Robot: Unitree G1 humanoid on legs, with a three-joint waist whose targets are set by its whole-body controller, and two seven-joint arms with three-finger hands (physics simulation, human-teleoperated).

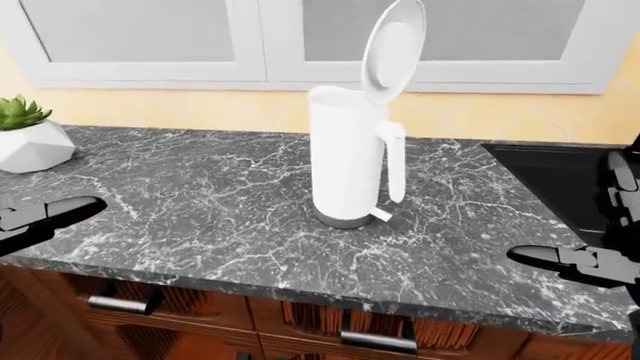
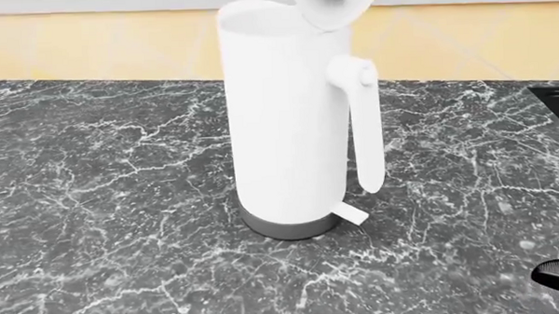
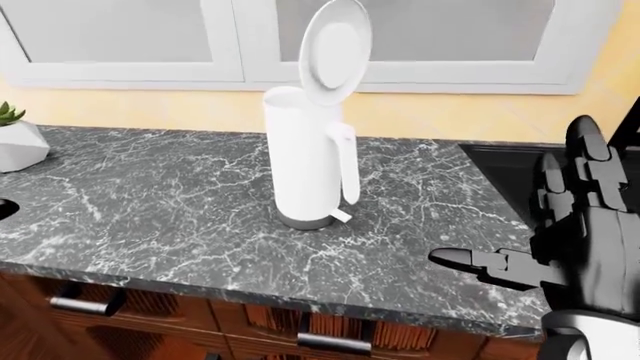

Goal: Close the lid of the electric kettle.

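A tall white electric kettle [image 1: 347, 154] stands on the dark marble counter [image 1: 200, 195], on a grey base, its handle on the right. Its round lid [image 1: 392, 46] stands raised, hinged up above the rim. My right hand [image 3: 575, 225] is low at the right of the right-eye view, fingers spread open, well to the right of the kettle and not touching it. My left hand [image 1: 40, 217] shows at the left edge of the left-eye view, open, far from the kettle.
A potted succulent in a white faceted pot [image 1: 28, 135] sits at the counter's left. A black sink or stove [image 1: 560, 176] lies at the right. White-framed cabinets [image 1: 150, 41] run above; wooden drawers with handles [image 1: 125, 302] are under the counter edge.
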